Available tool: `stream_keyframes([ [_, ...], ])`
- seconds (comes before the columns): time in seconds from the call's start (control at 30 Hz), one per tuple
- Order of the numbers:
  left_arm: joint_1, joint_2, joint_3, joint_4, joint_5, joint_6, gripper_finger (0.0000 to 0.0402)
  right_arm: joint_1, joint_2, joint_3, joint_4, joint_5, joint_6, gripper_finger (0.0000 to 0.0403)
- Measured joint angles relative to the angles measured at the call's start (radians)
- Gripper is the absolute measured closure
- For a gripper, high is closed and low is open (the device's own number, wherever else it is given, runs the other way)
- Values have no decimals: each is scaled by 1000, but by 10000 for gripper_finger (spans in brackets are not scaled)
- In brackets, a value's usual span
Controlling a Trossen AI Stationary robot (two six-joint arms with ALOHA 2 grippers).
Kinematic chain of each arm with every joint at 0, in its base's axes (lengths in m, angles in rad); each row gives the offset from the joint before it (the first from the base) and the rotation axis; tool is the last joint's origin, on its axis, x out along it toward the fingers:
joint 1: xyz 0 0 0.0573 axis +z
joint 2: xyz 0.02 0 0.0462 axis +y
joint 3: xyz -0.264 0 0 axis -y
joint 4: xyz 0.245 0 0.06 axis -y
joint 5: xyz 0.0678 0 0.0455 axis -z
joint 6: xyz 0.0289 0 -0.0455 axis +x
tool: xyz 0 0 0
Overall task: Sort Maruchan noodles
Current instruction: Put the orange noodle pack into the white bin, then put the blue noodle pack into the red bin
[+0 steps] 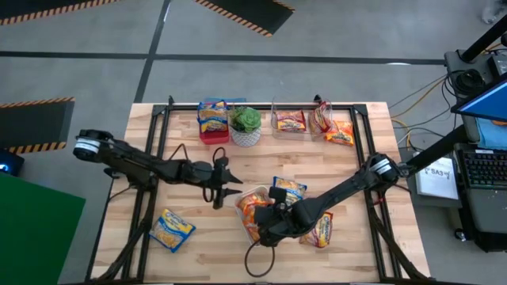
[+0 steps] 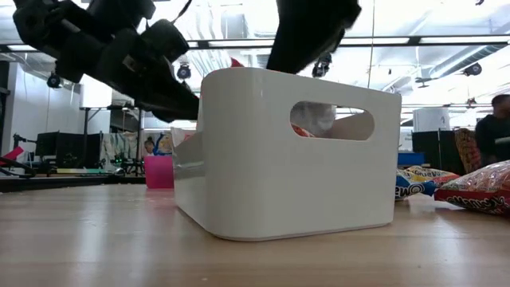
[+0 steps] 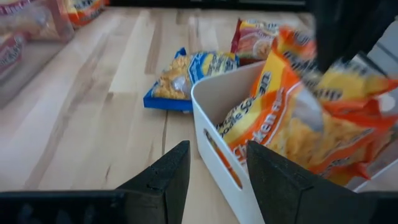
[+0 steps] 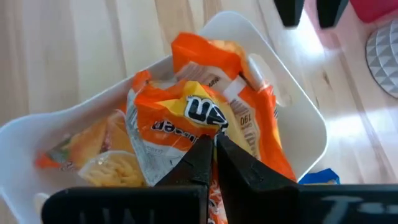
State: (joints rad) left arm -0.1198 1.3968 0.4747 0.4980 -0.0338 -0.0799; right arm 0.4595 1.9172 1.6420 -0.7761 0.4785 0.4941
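Observation:
A white bin (image 1: 247,215) stands near the table's middle, with several orange-edged noodle packets (image 3: 298,118) inside it. My right gripper (image 4: 212,148) hangs over the bin from the right, shut on the topmost orange packet (image 4: 180,115). My left gripper (image 1: 224,184) is open, above the table beside the bin's left far corner (image 3: 208,102). Its fingers are both outside the bin, short of that corner, and I see no touch. Loose packets lie flat on the table: a blue-edged packet (image 1: 289,188), a red-edged packet (image 1: 321,229) and another blue-edged packet (image 1: 173,229). My right gripper pinches the topmost orange packet by a crumpled part near its upper edge (image 4: 198,127) between both fingertips. The fingers come from above, pointing down into the bin. The packet stands tilted on the other packets in the bin.
Along the far edge stand a pink bin (image 1: 212,125) with a blue-edged packet, a green potted plant (image 1: 245,123), a clear bin (image 1: 290,121) with a red-edged packet, and more packets (image 1: 339,133). A black frame rings the table. A person (image 2: 494,127) stands in the room beyond.

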Motion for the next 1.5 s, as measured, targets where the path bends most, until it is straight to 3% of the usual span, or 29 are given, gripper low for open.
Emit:
stream_keyframes([
  [0.17, -11, -38, 0, -16, 0, 0, 261, -2, 5, -5, 5, 19, 43, 365],
  [0.47, -35, -100, 0, -54, 1, 0, 261, -2, -8, 5, -3, 10, 71, 249],
  [0.67, -39, -161, 0, -78, 0, 0, 261, 4, -68, 7, -26, -12, 72, 205],
  [1.13, -41, -251, 5, -96, 0, 64, 261, 18, -185, -85, -138, 129, -51, 211],
  [1.3, -41, -281, 5, -97, -3, 104, 261, 17, -297, -201, -127, 151, -60, 212],
  [1.5, -38, -302, 50, -125, -10, 159, 261, -9, -500, -428, 28, 152, -60, 211],
])
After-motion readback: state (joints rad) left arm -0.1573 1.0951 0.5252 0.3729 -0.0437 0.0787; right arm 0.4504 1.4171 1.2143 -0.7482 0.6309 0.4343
